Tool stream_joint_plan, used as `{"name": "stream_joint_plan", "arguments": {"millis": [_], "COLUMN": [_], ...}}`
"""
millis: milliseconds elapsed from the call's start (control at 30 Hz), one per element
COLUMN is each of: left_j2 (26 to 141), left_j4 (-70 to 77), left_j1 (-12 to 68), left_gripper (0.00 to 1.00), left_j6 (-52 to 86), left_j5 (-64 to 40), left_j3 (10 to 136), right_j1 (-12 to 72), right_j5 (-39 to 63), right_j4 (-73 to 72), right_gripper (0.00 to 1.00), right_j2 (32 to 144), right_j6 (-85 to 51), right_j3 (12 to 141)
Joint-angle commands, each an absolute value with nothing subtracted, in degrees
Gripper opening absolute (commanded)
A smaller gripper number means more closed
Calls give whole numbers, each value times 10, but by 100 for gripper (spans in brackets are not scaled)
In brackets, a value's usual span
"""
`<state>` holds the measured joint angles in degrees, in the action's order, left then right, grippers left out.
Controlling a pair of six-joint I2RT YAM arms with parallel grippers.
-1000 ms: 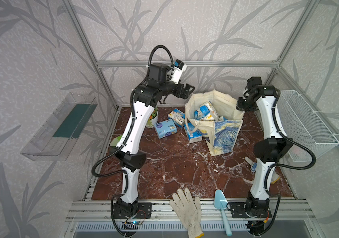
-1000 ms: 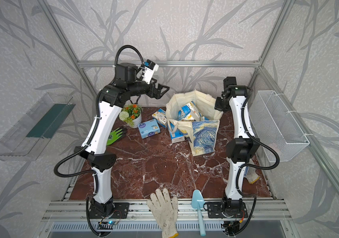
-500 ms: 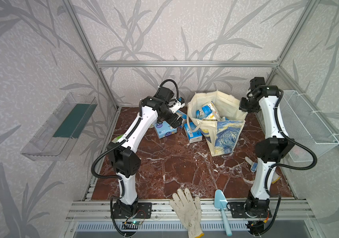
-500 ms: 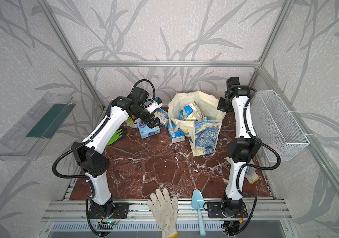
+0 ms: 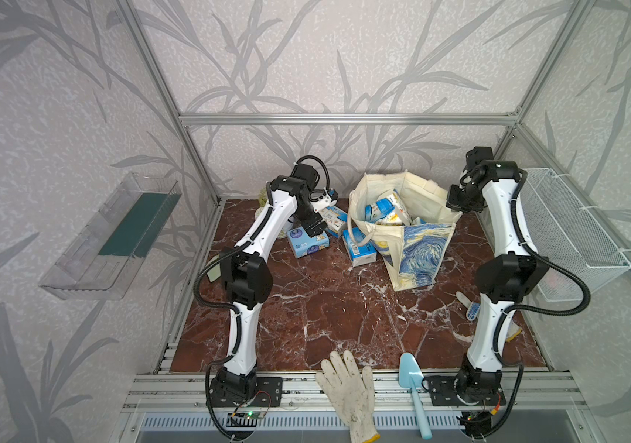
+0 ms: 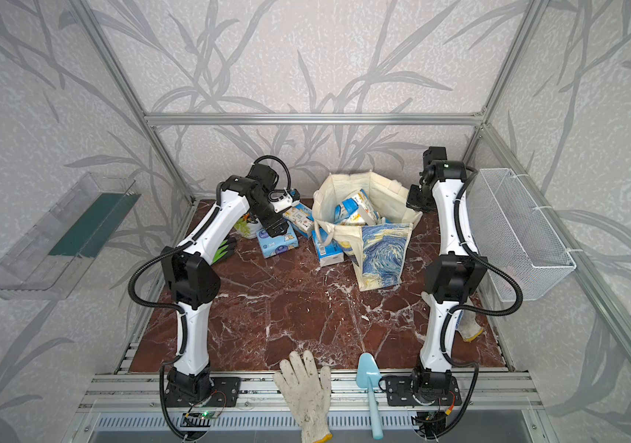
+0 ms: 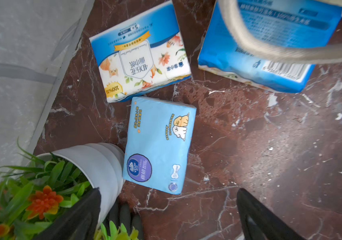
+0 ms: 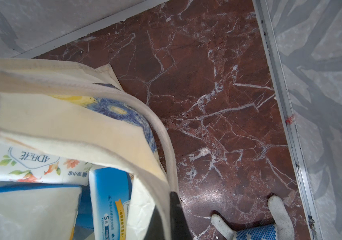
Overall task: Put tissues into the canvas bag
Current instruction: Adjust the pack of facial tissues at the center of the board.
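The canvas bag [image 5: 417,253] [image 6: 383,253] stands open at the back of the table, with tissues [image 5: 387,209] [image 8: 107,199] inside. Three more packs lie left of it: a light-blue cartoon pack [image 7: 157,145] [image 5: 308,242], a floral pack [image 7: 139,56] [image 5: 335,220] and a blue barcode pack [image 7: 255,52] [image 5: 360,251] under a bag handle. My left gripper [image 7: 166,220] [image 5: 316,226] hangs open low over the light-blue pack, holding nothing. My right gripper [image 8: 170,218] [image 5: 460,203] is shut on the bag's rim by its handle [image 8: 166,135], holding the mouth open.
A white pot with a fake plant [image 7: 95,166] [image 6: 246,228] touches the light-blue pack, close to one left finger. A green glove [image 6: 223,247] lies beside it. A white glove [image 5: 346,387] and blue trowel [image 5: 413,387] lie at the front edge. A wire basket [image 5: 571,234] hangs on the right wall.
My left arm has swung down from high beside the bag's mouth to low over the packs left of the bag, its jaws open. The right gripper has kept its grip on the bag.
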<state>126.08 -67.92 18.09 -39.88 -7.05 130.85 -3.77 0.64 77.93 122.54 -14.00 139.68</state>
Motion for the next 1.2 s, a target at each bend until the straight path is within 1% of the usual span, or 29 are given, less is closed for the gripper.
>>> {"name": "stream_joint_plan", "arguments": {"millis": [0, 133, 200, 400, 667, 1167], "left_j2": [1299, 1363, 1381, 1405, 1429, 1473], "left_j4": [-729, -773, -777, -765, -736, -710], "left_j1": [171, 168, 168, 168, 166, 165], "left_gripper": [99, 99, 99, 99, 99, 99], "left_j6": [-472, -494, -498, -494, -477, -461], "left_j5": [-61, -77, -85, -103, -83, -86], "left_j3": [1371, 1459, 1477, 1477, 1469, 1469], "right_j1": [-41, -41, -41, -41, -41, -41], "right_j5": [11, 13, 14, 13, 17, 18], "right_j4": [788, 782, 780, 778, 776, 775], "right_gripper": [4, 4, 4, 4, 4, 4], "right_j2": [1204, 1201, 1199, 1196, 1196, 1195], "right_j6": [-134, -133, -131, -126, -124, -120], "right_j3": [1386, 1375, 1370, 1361, 1360, 1358]}}
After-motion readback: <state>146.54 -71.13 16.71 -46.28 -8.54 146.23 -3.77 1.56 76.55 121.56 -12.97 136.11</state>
